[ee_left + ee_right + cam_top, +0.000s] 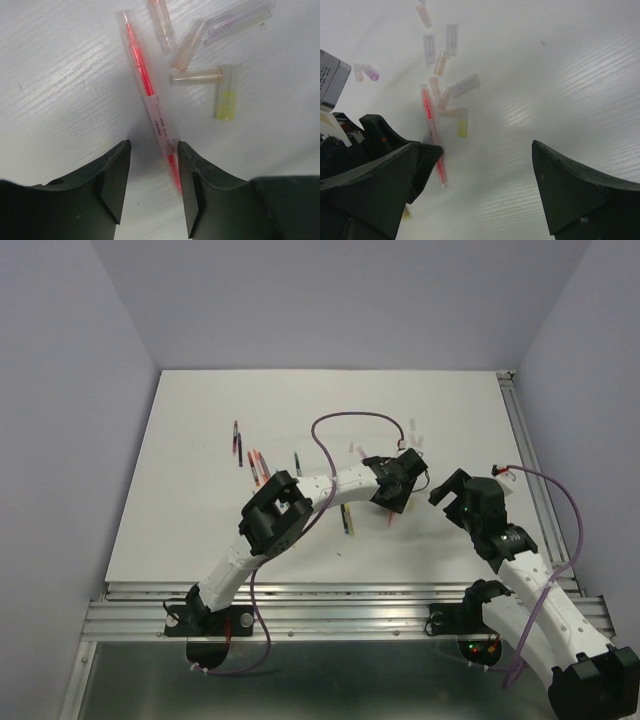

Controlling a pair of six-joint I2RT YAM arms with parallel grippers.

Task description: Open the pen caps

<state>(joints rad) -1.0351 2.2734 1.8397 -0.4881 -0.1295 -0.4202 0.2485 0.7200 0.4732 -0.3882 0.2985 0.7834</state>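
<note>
A red pen (145, 85) lies on the white table (60, 75), its near end between the fingers of my left gripper (153, 150). The jaws stand partly apart: the right finger (192, 180) is against the pen, and a gap shows at the left finger (112, 180). A pale translucent cap (125, 19) covers the pen's far end. Several loose pen caps (189, 47) lie beyond it, one with a yellow end (226, 102). My right gripper (486, 148) hovers wide open to the right of the red pen (431, 125), holding nothing.
More pens (236, 443) lie at the table's left, and another (347, 518) lies under the left arm. Loose caps (412, 430) are scattered behind the left gripper (390, 495). Metal rails (530, 460) run along the right and near edges.
</note>
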